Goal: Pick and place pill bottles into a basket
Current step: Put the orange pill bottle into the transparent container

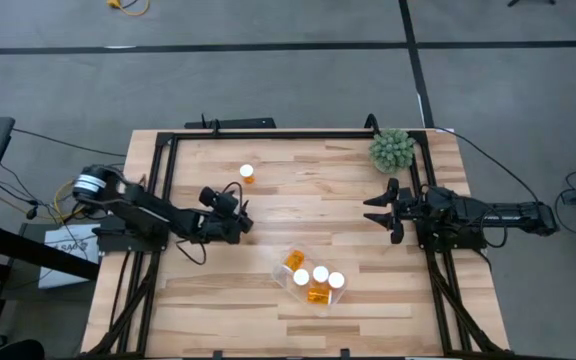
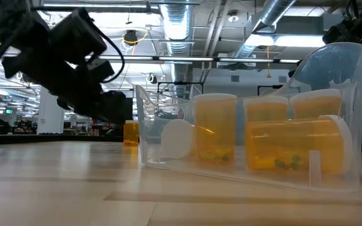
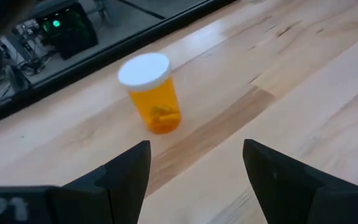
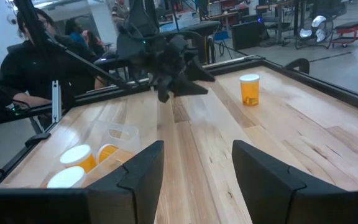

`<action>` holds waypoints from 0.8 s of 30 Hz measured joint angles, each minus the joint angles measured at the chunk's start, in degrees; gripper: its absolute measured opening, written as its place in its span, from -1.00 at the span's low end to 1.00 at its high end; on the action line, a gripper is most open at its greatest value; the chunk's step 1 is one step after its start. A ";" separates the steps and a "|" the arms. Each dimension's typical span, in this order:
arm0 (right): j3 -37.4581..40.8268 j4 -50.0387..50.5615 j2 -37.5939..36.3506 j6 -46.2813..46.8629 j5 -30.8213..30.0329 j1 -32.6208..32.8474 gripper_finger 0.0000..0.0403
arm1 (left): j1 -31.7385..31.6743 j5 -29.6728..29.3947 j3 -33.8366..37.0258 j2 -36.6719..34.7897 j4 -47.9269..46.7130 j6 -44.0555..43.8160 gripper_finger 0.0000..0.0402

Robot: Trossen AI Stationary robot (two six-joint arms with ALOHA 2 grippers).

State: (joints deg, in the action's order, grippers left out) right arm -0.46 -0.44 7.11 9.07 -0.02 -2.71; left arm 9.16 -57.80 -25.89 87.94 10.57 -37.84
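One orange pill bottle (image 1: 247, 173) with a white cap stands upright on its base on the wooden table, far left of centre. It also shows in the left wrist view (image 3: 152, 92), the right wrist view (image 4: 250, 89) and the low view (image 2: 131, 133). My left gripper (image 1: 238, 212) is open and empty just near of it, fingers (image 3: 129, 165) pointing toward it. The clear basket (image 1: 308, 278) at the near centre holds several bottles (image 2: 215, 135), some upright and some lying. My right gripper (image 1: 373, 210) is open and empty at the table's right side (image 4: 197, 149).
A green spiky plant ball (image 1: 392, 150) sits at the far right corner. A black metal frame (image 1: 158, 180) runs along the table's edges. Bare wood lies between the two grippers. A person (image 4: 36, 56) shows beyond the table in the right wrist view.
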 joint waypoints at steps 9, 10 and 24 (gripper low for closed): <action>-0.01 0.02 0.00 -0.01 0.01 0.00 -0.10 | -2.70 -2.44 3.16 8.88 19.30 0.17 0.23; 0.01 0.00 -0.02 0.00 0.00 0.01 -0.10 | -3.18 -2.61 4.44 9.18 22.02 -0.26 0.23; -0.01 0.02 -0.02 -0.01 0.01 -0.01 -0.10 | -12.34 7.50 9.60 14.06 47.41 11.36 0.23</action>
State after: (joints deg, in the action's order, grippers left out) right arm -0.47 -0.43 7.09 9.06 -0.01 -2.72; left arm -3.18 -50.30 -16.29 102.00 57.98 -26.48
